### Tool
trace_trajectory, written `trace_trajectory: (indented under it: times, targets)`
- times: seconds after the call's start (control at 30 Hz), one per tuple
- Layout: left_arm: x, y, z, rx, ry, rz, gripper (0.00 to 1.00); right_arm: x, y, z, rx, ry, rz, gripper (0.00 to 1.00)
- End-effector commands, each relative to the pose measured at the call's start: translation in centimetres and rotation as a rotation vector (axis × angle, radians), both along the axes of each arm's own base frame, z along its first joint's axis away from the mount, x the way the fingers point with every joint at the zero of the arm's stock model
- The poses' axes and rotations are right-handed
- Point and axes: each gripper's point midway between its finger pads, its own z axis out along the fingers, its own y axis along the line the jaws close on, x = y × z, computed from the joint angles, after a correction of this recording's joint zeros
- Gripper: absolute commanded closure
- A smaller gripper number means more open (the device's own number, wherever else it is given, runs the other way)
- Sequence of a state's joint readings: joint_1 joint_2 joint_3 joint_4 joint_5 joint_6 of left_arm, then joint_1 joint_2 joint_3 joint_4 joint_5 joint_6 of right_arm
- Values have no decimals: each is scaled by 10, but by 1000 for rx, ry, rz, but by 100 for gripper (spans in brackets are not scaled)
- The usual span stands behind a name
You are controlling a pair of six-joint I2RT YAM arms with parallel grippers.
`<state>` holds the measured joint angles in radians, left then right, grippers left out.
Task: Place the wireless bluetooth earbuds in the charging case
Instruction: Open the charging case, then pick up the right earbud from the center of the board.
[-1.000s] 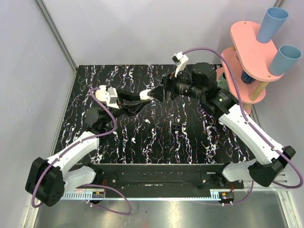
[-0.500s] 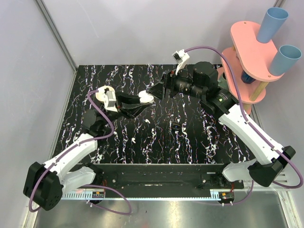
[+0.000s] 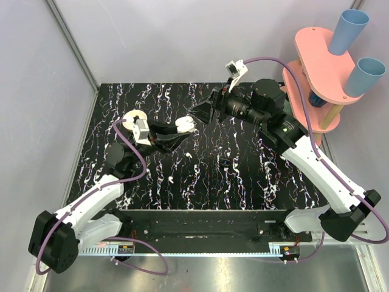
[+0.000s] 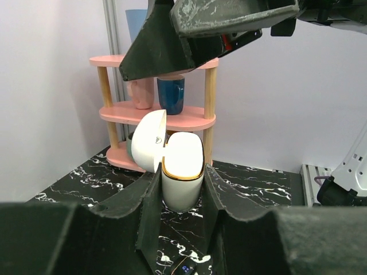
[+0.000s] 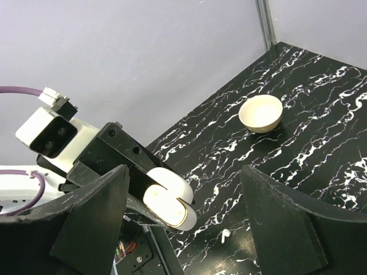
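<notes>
The charging case (image 4: 182, 172), cream with a gold rim, sits upright between my left gripper's (image 4: 180, 186) fingers, its lid (image 4: 148, 140) hinged open to the left. The left gripper is shut on it. From above the case (image 3: 184, 125) hangs over the middle of the black marbled table, and my left gripper (image 3: 181, 129) reaches in from the left. My right gripper (image 3: 202, 111) stands just right of the case, apart from it, jaws wide and empty. In the right wrist view the case (image 5: 169, 203) shows between the open right gripper (image 5: 186, 220) fingers. One of the wireless bluetooth earbuds (image 5: 225, 234) lies on the table.
A cream bowl (image 5: 261, 113) stands on the table towards the back left corner, partly behind the left wrist (image 3: 131, 119). A pink tiered shelf (image 3: 328, 67) with blue cups stands at the back right. A small black device (image 3: 225, 163) lies mid-table.
My right gripper has risen slightly, and its jaws have spread wider. The left gripper, still holding the case, has barely moved.
</notes>
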<state>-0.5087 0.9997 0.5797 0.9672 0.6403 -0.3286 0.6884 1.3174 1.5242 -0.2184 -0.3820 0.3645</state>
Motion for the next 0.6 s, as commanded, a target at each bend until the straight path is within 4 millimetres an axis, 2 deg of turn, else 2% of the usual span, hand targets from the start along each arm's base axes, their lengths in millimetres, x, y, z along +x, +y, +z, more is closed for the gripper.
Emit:
trace_trajectory:
  times: [0.0,0.03,0.07,0.13,0.17,0.23,0.27,0.3,0.37,0.4,0.47,0.5,0.53,0.57]
  targets:
    - [-5,9,14,-28,-62,46,100,11,-17,23,60,-43,-130,14]
    - [-4,11,13,-25,-66,60,100,19,-23,19,59,-19,-186,14]
    - [-5,14,14,-20,-67,72,100,28,-30,6,35,24,-246,14]
    - [-4,20,14,-12,-78,109,100,58,-62,-8,66,131,-464,14]
    - [-5,24,12,1,-72,123,100,68,-75,-30,51,202,-536,16]
    - [-4,29,12,24,-85,151,100,78,-86,-48,76,279,-556,19]
    - [-4,35,11,37,-77,168,100,88,-95,-65,54,315,-575,19]
    - [-5,38,12,43,-80,177,100,89,-83,-84,17,360,-504,20]
    - [-7,47,13,49,-88,205,100,90,-73,-108,-62,382,-428,22]
    - [-8,49,13,50,-90,210,100,87,-57,-130,-107,421,-331,24]
    - [-11,55,16,52,-98,225,100,84,-42,-147,-177,417,-206,25]
    - [-13,56,18,51,-104,230,100,84,-31,-170,-221,458,-137,26]
    - [-13,57,18,56,-101,234,100,82,-30,-185,-271,470,-101,27]
    - [-16,59,20,51,-109,237,100,84,-27,-186,-292,462,-75,28]
